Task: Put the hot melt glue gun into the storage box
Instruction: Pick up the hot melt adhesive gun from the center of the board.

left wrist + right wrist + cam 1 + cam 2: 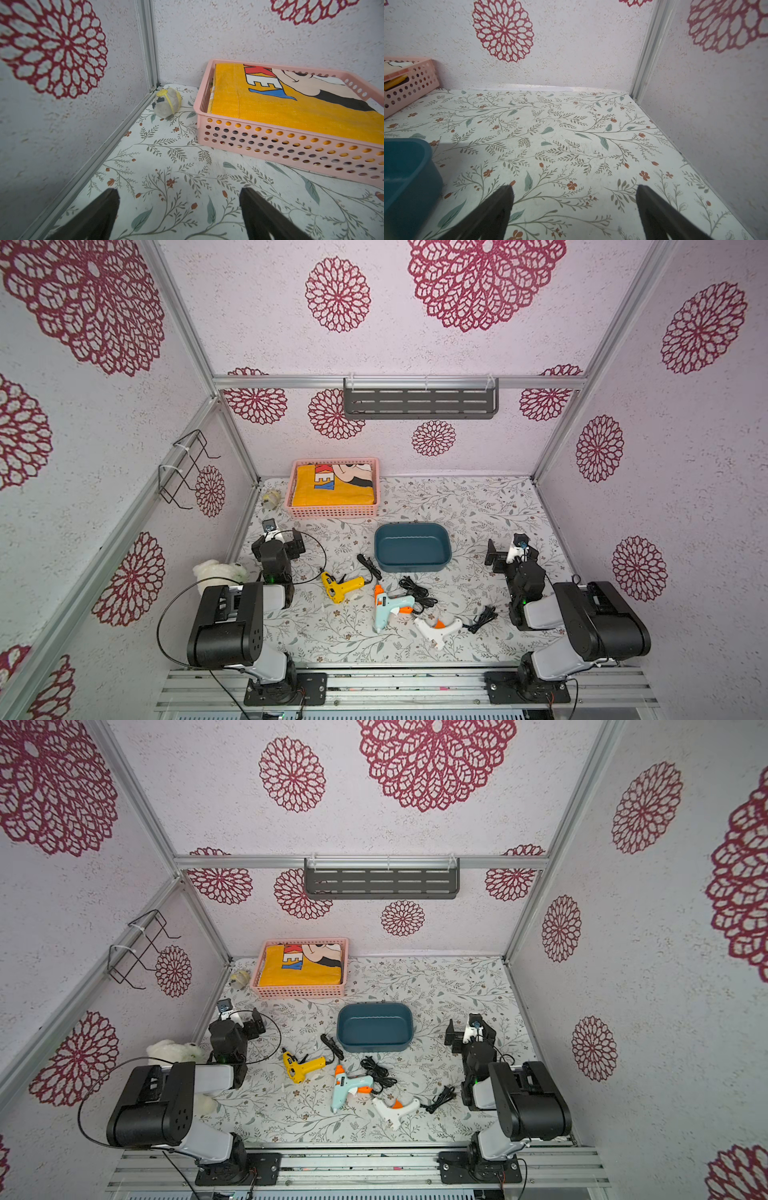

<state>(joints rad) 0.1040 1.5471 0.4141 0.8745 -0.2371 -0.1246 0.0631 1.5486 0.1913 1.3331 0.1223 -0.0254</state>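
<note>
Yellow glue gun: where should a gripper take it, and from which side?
Likely across the handle of the yellow glue gun, from straight above: it lies flat on its side, and the handle is its narrow, straight part.

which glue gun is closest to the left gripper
The yellow glue gun, on the left gripper's side of the table. The light blue one lies in the middle, and the white one lies farthest from it.
</note>
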